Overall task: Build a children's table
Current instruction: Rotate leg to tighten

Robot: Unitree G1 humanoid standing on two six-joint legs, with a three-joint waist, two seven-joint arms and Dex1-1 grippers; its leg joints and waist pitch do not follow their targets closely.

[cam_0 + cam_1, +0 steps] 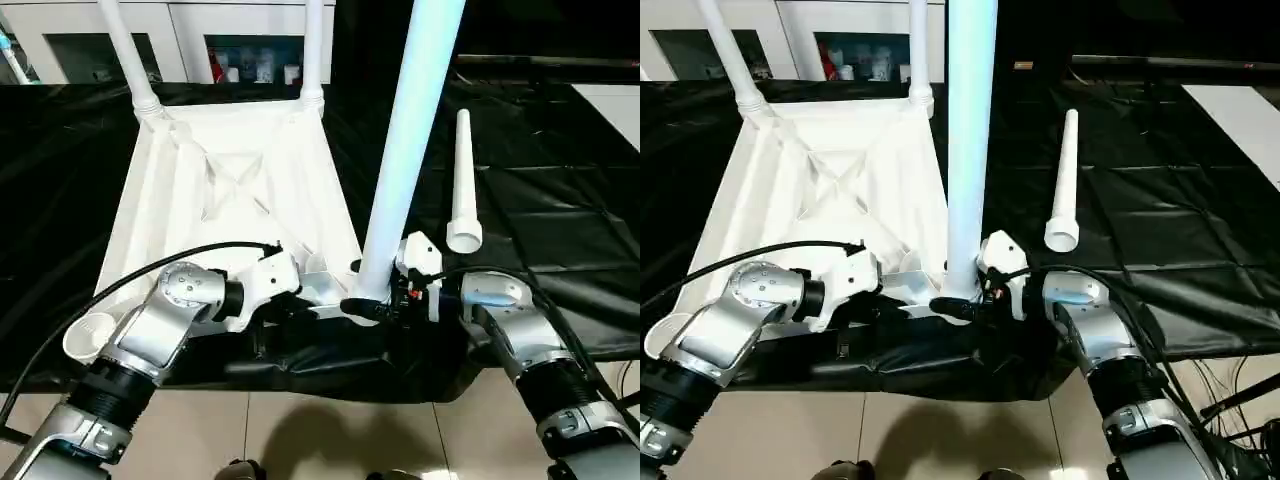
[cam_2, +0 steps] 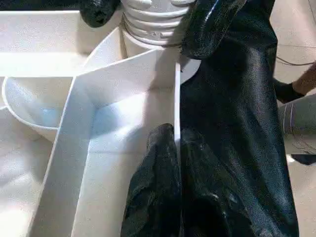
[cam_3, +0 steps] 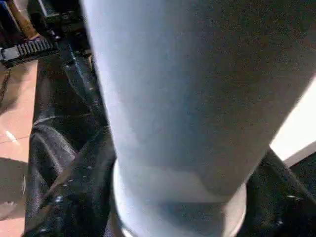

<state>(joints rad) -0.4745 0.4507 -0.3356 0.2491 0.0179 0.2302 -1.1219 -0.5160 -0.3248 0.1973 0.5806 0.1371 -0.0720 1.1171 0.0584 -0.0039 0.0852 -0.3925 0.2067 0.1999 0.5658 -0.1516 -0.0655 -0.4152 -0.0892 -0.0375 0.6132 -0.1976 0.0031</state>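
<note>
The children's table top (image 1: 230,180) lies upside down on the black sheet. Two legs (image 1: 125,50) (image 1: 313,50) stand in its far corner sockets. A third leg (image 1: 410,130) stands upright at the near right corner. My right gripper (image 1: 372,305) is closed around its ribbed base, with one black finger (image 2: 212,24) on each side. My left gripper (image 2: 176,138) is shut on the top's thin near rim (image 2: 176,89), just left of that corner. A fourth leg (image 1: 463,180) lies loose on the sheet to the right. The near left socket (image 1: 88,335) stands open.
The black-sheeted table (image 1: 560,180) ends just under my forearms, with tiled floor (image 1: 300,440) below. A white glass-door cabinet (image 1: 250,50) stands behind. A black cable (image 1: 120,285) loops over my left arm. A white surface (image 1: 615,100) shows at the far right.
</note>
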